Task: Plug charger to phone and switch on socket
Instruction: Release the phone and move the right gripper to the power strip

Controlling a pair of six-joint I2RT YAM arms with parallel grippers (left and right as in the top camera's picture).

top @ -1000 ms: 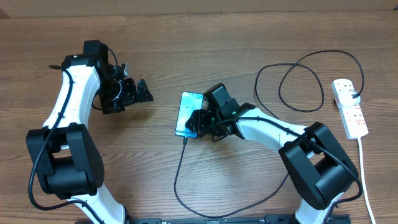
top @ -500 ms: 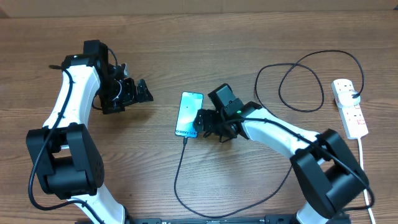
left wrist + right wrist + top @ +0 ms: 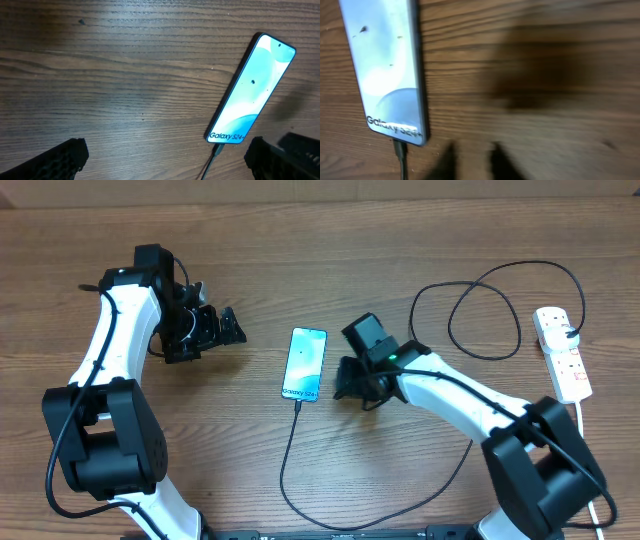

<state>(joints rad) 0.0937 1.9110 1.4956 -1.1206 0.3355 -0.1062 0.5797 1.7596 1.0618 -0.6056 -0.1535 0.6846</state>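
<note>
The phone (image 3: 305, 364) lies screen-up in the middle of the table, its blue screen lit. It also shows in the left wrist view (image 3: 252, 90) and the right wrist view (image 3: 385, 65). The charger (image 3: 290, 470), a thin black cable, has its connector tip (image 3: 400, 152) in the phone's near short edge. The cable loops round to the socket (image 3: 562, 355) at the far right. My right gripper (image 3: 343, 387) sits just right of the phone, fingers (image 3: 472, 162) slightly apart and empty, blurred. My left gripper (image 3: 225, 330) is wide open and empty (image 3: 165, 160), left of the phone.
A black plug (image 3: 570, 332) sits in the socket's far end, and a white cord (image 3: 585, 450) runs from the socket toward the front edge. Cable loops (image 3: 480, 310) lie between my right arm and the socket.
My right gripper has drawn back to the right, off the phone's near corner and the connector. The phone and cable stay put. The left arm has not moved.
</note>
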